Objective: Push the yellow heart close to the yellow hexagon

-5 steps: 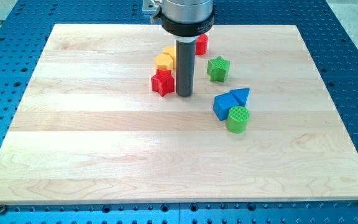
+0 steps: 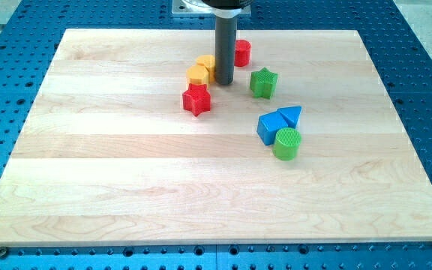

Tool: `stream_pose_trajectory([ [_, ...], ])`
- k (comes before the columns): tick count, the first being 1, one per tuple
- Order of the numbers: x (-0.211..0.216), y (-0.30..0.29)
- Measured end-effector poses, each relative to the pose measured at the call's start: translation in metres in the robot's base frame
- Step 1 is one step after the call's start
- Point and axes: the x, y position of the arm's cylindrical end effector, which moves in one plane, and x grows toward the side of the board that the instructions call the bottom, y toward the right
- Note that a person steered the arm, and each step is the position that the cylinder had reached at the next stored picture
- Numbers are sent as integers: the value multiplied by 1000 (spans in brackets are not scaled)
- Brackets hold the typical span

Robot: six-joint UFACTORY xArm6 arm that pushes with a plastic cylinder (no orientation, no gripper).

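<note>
1. Near the top edge of the board (image 2: 88, 187), a little left of its middle, my tip (image 2: 224, 82) rests just to the right of the two yellow blocks, touching or almost touching the nearer one.
2. Those two yellows sit pressed together: one at (image 2: 198, 74) and one behind it at (image 2: 207, 63), partly hidden by the rod. I take the front one for the yellow hexagon and the back one for the yellow heart, but the shapes are too small to tell apart with certainty.
3. No jaws exist on this arm; it ends in a plain rod, so nothing opens or closes.
4. Other blocks: a red star (image 2: 196, 99) just below the yellows, a red block (image 2: 241, 52) just right of the rod near the top edge, a green star (image 2: 262, 82) to the right of my tip, and towards the right-hand middle a cluster of blue cube (image 2: 269, 127), blue triangle (image 2: 291, 115) and green cylinder (image 2: 286, 143).
5. Step in hand, as I judge it: the closing nudge. The heart already appears to lie against the hexagon, so the task looks all but done.
6. Next move calls for little: at most a gentle push leftwards, or simply drawing clear without knocking the pair apart or dragging the red star into them.
</note>
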Motion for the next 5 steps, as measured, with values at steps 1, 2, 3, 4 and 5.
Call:
stream_pose_trajectory([
  [1, 0, 0],
  [2, -13, 0],
  [3, -21, 0],
  [4, -21, 0],
  [5, -21, -5],
])
